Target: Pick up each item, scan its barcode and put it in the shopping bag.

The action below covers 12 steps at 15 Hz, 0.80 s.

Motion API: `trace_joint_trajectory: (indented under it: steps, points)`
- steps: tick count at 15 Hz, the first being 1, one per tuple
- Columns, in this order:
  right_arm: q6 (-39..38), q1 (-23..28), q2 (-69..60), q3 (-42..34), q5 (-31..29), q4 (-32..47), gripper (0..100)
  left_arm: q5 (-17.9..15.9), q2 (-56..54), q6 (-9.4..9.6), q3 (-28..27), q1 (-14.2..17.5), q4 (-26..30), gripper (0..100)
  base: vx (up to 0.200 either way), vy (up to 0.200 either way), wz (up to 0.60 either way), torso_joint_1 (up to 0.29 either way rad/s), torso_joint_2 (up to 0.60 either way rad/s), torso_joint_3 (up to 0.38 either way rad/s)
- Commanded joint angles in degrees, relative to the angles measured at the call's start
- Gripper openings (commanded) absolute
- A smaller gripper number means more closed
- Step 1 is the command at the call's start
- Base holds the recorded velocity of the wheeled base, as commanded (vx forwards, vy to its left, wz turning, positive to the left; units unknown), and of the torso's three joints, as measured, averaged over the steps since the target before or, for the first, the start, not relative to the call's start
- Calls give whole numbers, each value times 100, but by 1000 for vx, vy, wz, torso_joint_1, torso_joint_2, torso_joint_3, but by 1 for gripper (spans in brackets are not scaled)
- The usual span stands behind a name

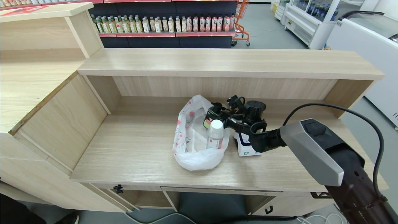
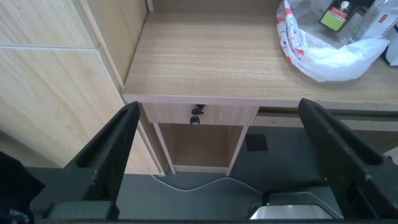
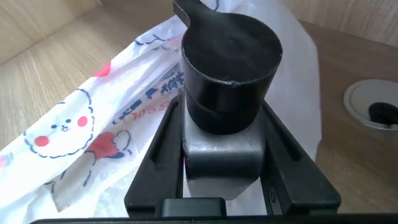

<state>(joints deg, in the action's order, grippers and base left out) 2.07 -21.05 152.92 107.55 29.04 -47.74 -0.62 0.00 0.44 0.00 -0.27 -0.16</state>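
A white shopping bag [image 1: 189, 149] with a red pattern lies open on the wooden counter [image 1: 130, 149]. A clear bottle with a white cap [image 1: 215, 134] stands upright in its mouth. My right gripper [image 1: 213, 116] reaches into the bag's opening, shut on a black-capped container [image 3: 230, 56] with a green label [image 1: 206, 123]. In the right wrist view its fingers [image 3: 165, 149] press both sides of that container, with the bag [image 3: 81, 137] behind it. My left gripper [image 2: 217, 168] hangs open and empty in front of the counter's front edge, well to the left of the bag [image 2: 323, 56].
A white boxy device [image 1: 245, 147] stands right of the bag, under my right arm. A raised shelf [image 1: 230, 62] and side walls enclose the counter. A round cable hole [image 3: 373, 109] sits in the counter beside the bag. There is free room on the counter's left half.
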Motion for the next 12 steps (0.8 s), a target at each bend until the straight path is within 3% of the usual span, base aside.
trace_joint_trajectory:
  steps: [1, 3, 4, 12]
  points:
    - [4, -13, 133, 118, 14, 19, 0, 1, 9, 0, 0, 0, -2, 100, 0, 0, 0, 0, 0, 0]
    - [12, -13, 133, 126, 14, 37, 0, 1, 9, 0, 0, 9, -2, 100, 0, 0, 0, 0, 0, 0]
    - [12, -13, 124, 126, 23, 37, 100, 1, 0, 0, 0, 0, -2, 100, 0, 0, 0, 0, 0, 0]
    - [12, 5, -192, 601, 32, 28, 100, 1, 0, 0, 0, 0, -2, 100, 0, 0, 0, 0, 0, 0]
